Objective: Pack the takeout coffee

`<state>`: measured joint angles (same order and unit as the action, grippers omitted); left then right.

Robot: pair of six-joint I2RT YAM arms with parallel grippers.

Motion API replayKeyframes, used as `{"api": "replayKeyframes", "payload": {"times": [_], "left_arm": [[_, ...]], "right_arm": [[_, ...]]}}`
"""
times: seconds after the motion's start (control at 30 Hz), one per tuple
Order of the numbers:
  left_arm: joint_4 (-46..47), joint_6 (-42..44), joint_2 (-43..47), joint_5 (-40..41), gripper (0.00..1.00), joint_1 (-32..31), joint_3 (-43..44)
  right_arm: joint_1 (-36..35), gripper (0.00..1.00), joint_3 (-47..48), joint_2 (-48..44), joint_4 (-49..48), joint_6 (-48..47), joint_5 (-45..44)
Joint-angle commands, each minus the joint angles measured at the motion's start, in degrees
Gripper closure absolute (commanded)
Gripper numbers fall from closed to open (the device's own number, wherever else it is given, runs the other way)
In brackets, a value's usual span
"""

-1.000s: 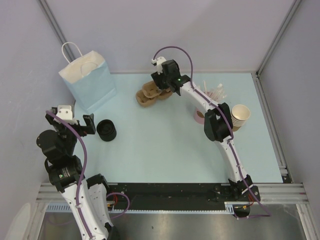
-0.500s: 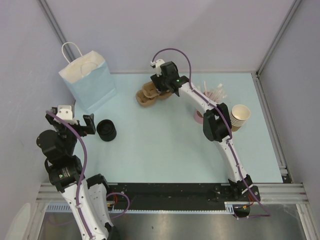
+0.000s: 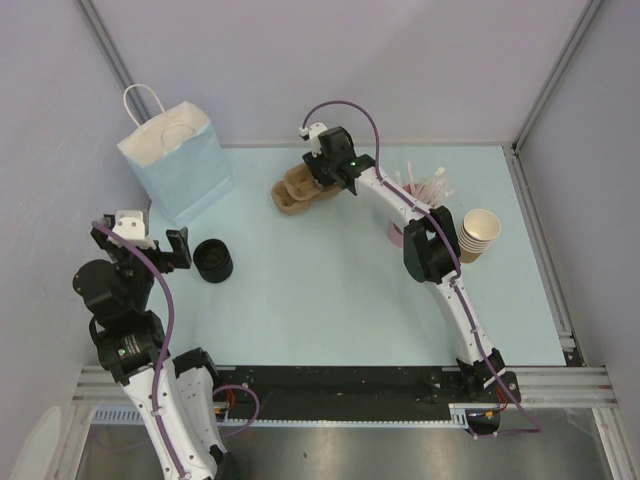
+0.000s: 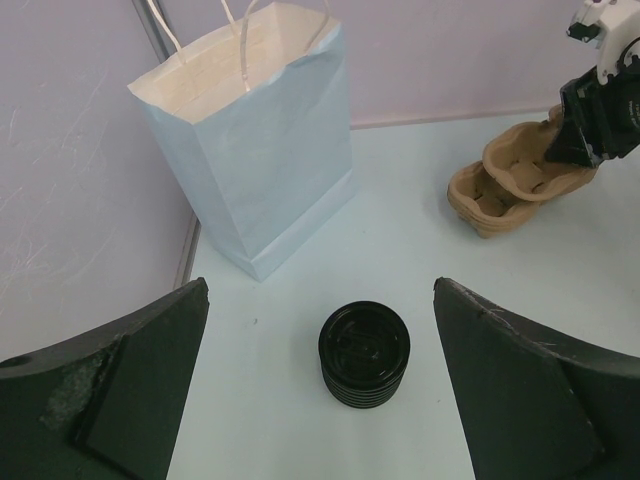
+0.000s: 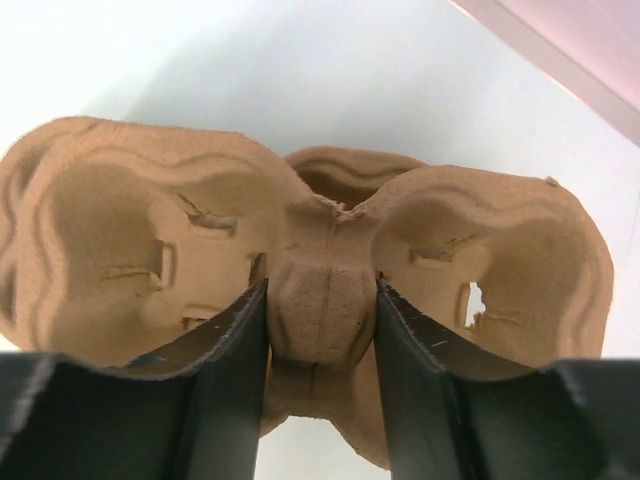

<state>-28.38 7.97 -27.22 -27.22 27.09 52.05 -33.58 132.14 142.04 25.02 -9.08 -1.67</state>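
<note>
Coffee lids point(image 4: 364, 352), round, black, glossy, stacked, ribbed sides

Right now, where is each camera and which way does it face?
Top external: above and behind, looking down on the table; both arms show.
Left wrist: faces black lids and paper bag; open left gripper frames them.
Right wrist: close on the pulp carrier; right gripper clamps its ridge.
Shared: all three show the carrier.

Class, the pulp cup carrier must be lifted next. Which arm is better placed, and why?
Right. The right end effector has its fingers against both sides of the cup carrier's centre ridge. The left end effector hangs open by the black lids, well away from it.
</note>
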Motion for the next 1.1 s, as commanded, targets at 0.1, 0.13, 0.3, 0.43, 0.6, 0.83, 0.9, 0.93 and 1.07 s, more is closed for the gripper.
{"api": "replayKeyframes", "payload": {"times": [0.1, 0.13, 0.3, 0.43, 0.6, 0.83, 0.9, 0.93, 1.07], "left_arm": [[1.57, -0.41, 0.15, -0.99, 0.01, 0.68, -0.2], [1.57, -0.41, 0.15, -0.9, 0.0, 0.77, -0.2], [1.49, 0.73, -0.37, 0.15, 0.01, 0.77, 1.73], [0.52, 2.84, -3.79, -0.11, 0.01, 0.77, 6.03], [1.57, 6.0, -10.73, -1.16, 0.0, 0.86, 12.62], [4.2, 10.04, -23.74, -7.66, 0.01, 0.77, 21.42], [6.66, 11.19, -26.56, -11.68, 0.01, 0.68, 21.86], [7.28, 11.54, -27.87, -13.02, 0.01, 0.68, 22.3], [9.66, 13.74, -34.11, -15.32, 0.01, -0.98, 24.32]], "right_arm": [[-0.26, 0.66, 2.69, -1.93, -0.67, -0.23, 0.09], [-0.43, 0.67, 2.6, -3.33, -0.41, -0.15, 0.26], [-1.04, 0.68, -1.26, -10.71, -0.14, 0.12, 1.06], [-2.36, 0.68, -6.0, -19.32, 0.56, -1.2, 1.06], [-3.33, 0.68, -13.29, -33.65, 1.96, -1.47, 4.13], [-2.98, 0.69, -23.65, -51.58, 2.58, -1.38, 11.16], [-3.07, 0.68, -26.21, -56.31, 2.67, -1.81, 12.48], [-2.89, 0.69, -26.84, -57.65, 2.76, -1.9, 13.18], [-1.93, 0.68, -30.7, -63.98, 3.02, -2.08, 15.12]]}}
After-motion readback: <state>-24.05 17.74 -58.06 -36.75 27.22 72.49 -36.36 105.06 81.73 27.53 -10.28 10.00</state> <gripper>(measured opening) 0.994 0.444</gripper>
